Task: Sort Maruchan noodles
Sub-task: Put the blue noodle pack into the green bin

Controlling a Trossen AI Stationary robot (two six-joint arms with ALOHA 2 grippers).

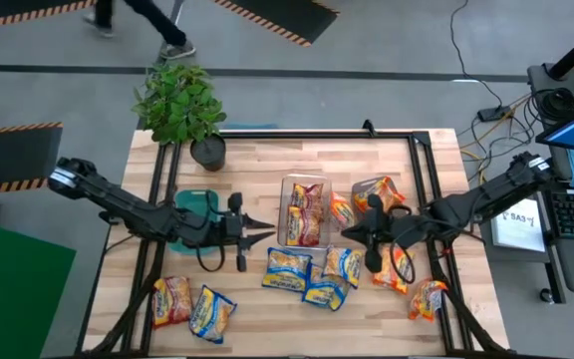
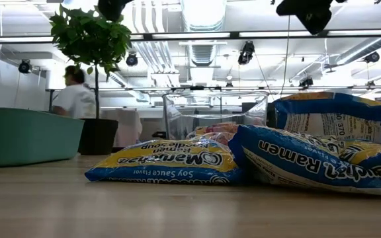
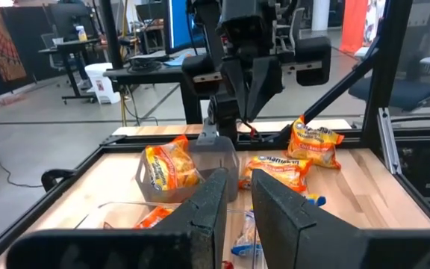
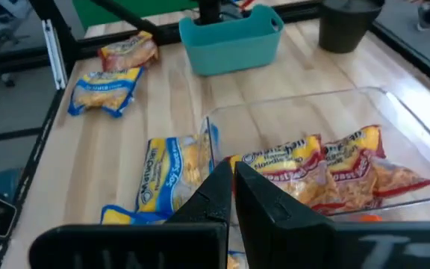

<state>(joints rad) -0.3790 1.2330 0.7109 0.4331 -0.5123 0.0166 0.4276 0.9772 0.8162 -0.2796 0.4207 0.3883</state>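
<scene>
Wooden table (image 1: 267,324) | noodle packets (image 1: 289,269) between left gripper (image 1: 267,231); right gripper (image 1: 347,233)

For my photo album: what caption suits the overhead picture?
Two robot arms meet over scattered Maruchan noodles, some already in a clear bin, beside a potted plant.

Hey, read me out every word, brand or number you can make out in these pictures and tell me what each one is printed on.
"Maruchan", "Ramen Noodle Soup", "Soy Sauce Flavor", upside down: blue-edged yellow plastic noodle packet lying nearest in the low view.
"Ramen": blue-edged yellow packet on the right; the start of that word line is unclear.
"370": back of the blue-edged packet behind; the rest is too small.
Packets in the clear plastic bin: "Maruchan", "Roast", partly blurred; the word after "Roast" is unreadable.
</scene>
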